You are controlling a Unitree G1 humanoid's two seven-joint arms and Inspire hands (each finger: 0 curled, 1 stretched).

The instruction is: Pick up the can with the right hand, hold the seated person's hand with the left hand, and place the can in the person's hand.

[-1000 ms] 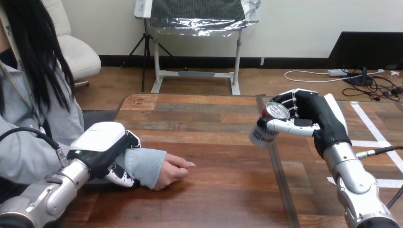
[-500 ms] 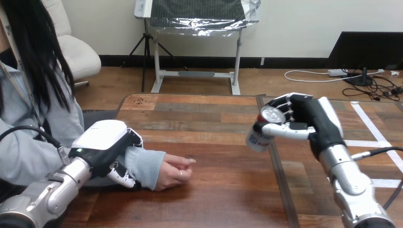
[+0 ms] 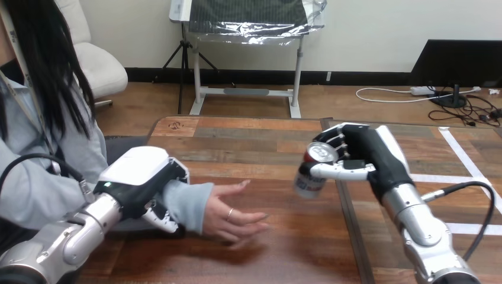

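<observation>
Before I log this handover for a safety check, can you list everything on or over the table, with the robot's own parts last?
table: one, brown wood planks, fills the middle of the head view.
can: one, silver top and light body with dark print, tilted, held above the table right of centre.
person's hand: one, open with fingers stretched toward the can, left of centre, apart from the can.
person's wrist: one, in a light grey-blue sleeve, just left of that hand.
left hand: one, black with a white shell, fingers curled round the person's wrist.
right hand: one, black with white shells, fingers and thumb curled round the can.
</observation>
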